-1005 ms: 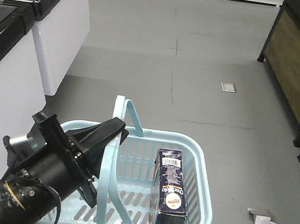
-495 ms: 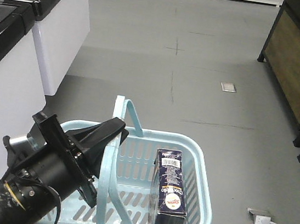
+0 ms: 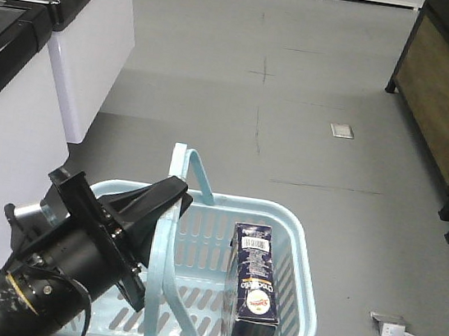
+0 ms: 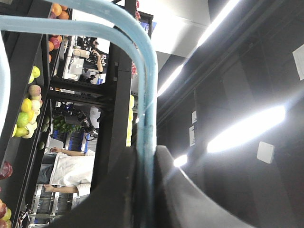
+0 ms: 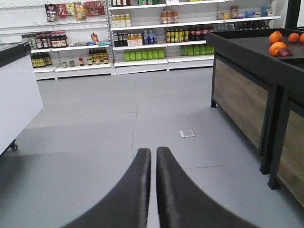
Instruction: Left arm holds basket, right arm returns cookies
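Left end effector (image 3: 169,200) is clamped on one hoop handle (image 3: 154,285) of the basket (image 3: 306,299). In the left wrist view I see the blue bar wedged between its fingers (image 4: 190,199). The cookies box (image 3: 255,286) sits inside the basket by the right wall, barcode end up, possibly leaning. Right end effector (image 5: 153,151) is pressed together, holding nothing, above the grey floor (image 5: 95,123).

Front view: taken from high on robot, tilted down at grey floor (image 3: 299,103); left gripper (image 3: 173,196) and basket (image 3: 305,311) seen close below. Left wrist view: set behind jaws, aimed upward, very near; basket handle (image 4: 147,95) pinched between jaws, shared with front view. Right wrist view: set behind right gripper (image 5: 153,156), aimed level past jaws pressed together; floor plate (image 5: 187,133) well ahead of jaws, shared with front view.
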Controlling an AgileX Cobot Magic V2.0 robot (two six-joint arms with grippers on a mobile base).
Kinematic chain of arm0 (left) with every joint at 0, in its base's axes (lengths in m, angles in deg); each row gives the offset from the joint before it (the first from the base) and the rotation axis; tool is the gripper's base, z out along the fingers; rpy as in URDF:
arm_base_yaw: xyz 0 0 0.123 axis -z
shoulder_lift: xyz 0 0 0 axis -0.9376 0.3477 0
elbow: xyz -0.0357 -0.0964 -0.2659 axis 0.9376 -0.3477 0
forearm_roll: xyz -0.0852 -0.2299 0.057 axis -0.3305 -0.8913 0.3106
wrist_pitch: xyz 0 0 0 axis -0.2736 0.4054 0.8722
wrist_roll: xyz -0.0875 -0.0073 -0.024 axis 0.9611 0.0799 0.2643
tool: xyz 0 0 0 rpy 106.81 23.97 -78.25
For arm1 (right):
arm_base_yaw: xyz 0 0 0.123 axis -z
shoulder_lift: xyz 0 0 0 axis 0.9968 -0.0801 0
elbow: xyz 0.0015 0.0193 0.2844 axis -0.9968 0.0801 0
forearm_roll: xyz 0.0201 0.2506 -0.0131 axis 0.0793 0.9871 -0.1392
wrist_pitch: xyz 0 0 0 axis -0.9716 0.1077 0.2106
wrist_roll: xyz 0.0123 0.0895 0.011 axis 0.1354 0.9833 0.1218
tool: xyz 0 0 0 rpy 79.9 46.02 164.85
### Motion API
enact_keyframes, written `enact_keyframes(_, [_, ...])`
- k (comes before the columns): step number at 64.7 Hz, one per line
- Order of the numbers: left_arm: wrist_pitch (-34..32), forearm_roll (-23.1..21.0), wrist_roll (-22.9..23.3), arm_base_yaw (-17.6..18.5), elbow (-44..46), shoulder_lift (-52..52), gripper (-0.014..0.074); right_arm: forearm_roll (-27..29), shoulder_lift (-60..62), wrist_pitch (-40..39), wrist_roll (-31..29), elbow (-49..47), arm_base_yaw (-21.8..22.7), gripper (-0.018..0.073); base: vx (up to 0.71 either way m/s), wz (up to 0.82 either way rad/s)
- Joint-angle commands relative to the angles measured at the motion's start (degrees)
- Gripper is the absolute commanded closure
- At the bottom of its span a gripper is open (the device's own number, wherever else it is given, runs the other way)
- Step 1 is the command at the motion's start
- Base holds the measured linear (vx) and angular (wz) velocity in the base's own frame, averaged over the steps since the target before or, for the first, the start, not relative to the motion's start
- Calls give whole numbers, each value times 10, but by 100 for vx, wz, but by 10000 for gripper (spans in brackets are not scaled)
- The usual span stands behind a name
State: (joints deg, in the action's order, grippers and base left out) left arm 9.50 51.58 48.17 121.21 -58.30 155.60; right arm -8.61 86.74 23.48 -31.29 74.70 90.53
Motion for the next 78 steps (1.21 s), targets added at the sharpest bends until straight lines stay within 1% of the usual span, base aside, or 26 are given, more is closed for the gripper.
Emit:
enact_keyframes(1, [-160,5,3,4,17,-23,599,-3,7,-43,-3,10,0,562,0,0])
enact_keyframes(43, [-160,5,3,4,17,-23,599,-3,7,-43,-3,10,0,562,1,0])
enact_keyframes(78, [-160,5,3,4,17,-23,599,-3,7,-43,-3,10,0,562,8,-1])
